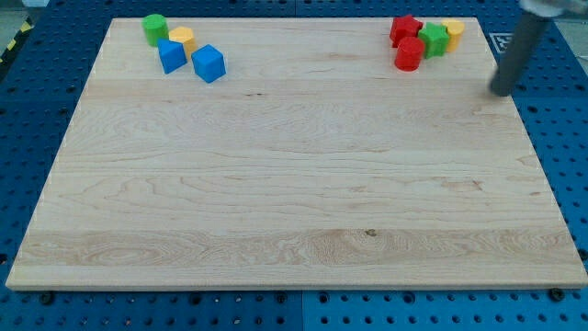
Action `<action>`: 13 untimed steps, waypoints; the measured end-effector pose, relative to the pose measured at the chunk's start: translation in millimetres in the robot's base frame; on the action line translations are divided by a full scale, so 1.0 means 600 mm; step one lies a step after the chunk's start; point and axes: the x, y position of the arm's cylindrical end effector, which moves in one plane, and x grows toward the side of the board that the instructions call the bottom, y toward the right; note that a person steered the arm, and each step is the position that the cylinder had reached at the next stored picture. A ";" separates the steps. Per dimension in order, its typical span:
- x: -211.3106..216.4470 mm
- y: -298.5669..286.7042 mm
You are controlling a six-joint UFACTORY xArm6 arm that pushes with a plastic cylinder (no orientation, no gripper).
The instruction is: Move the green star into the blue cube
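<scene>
The green star [435,39] sits at the view's top right, between a red block [404,28], a red cylinder [410,54] and a yellow block [453,32]. The blue cube [209,62] lies at the view's top left, far from the star. My tip [501,92] is at the right edge of the board, to the right of and below the green star, apart from every block.
At the top left, a green cylinder [154,28], a yellow block [182,39] and a second blue block [171,55] cluster beside the blue cube. The wooden board [294,184] rests on a blue perforated table [560,138].
</scene>
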 end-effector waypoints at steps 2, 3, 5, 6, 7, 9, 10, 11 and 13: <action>-0.153 0.005; -0.228 -0.049; -0.194 -0.063; -0.188 -0.102; -0.188 -0.127; -0.187 -0.128; -0.172 -0.128; -0.155 -0.128; -0.145 -0.140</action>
